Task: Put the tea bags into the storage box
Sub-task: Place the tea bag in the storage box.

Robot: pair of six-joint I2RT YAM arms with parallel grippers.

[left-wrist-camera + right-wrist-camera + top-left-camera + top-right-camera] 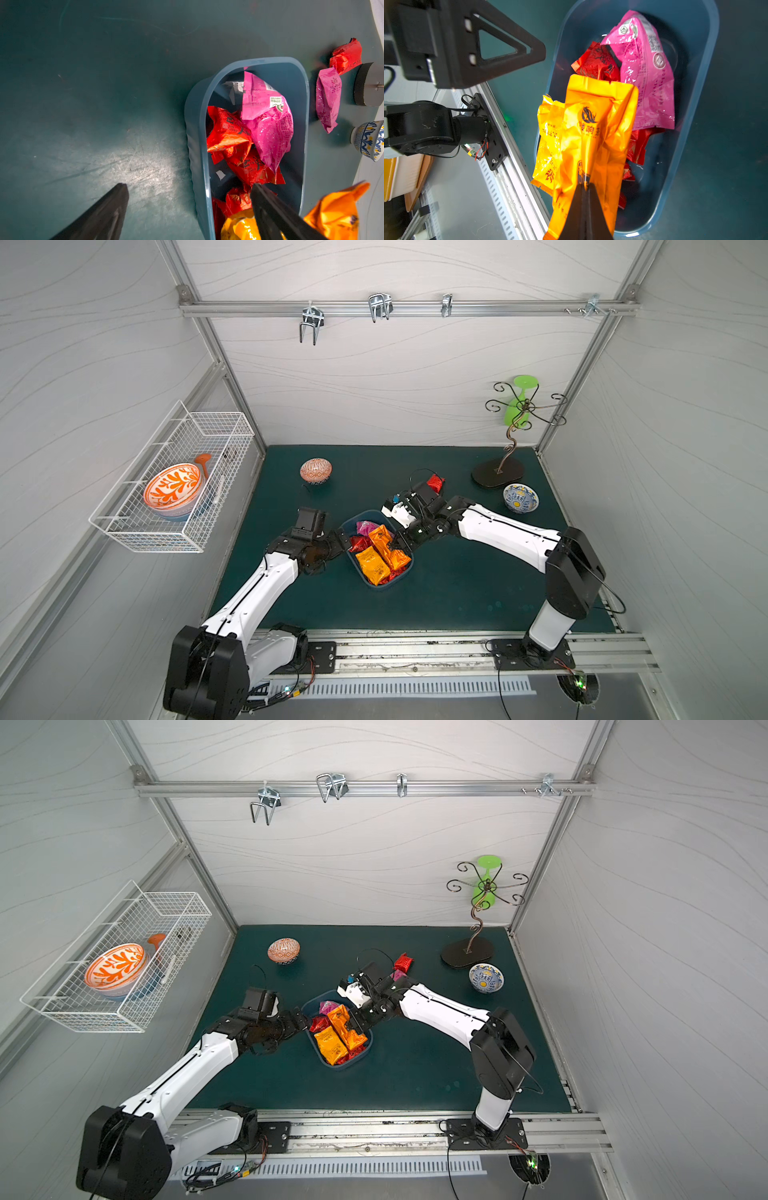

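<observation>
In both top views, a dark green mat point(457, 593) floors a white-panelled booth point(374, 385); the storage box point(360, 514) sits mid-mat, holding tea bags point(371, 566). The right arm point(498, 531) half hides a red tea bag point(435, 483) lying beyond. Left wrist view: the left gripper point(188, 185), jaws spread, straddles the box wall; the box is cropped. Right wrist view: the right gripper point(583, 187) pinches an orange tea bag point(591, 128) above the box, jaws clenched.
</observation>
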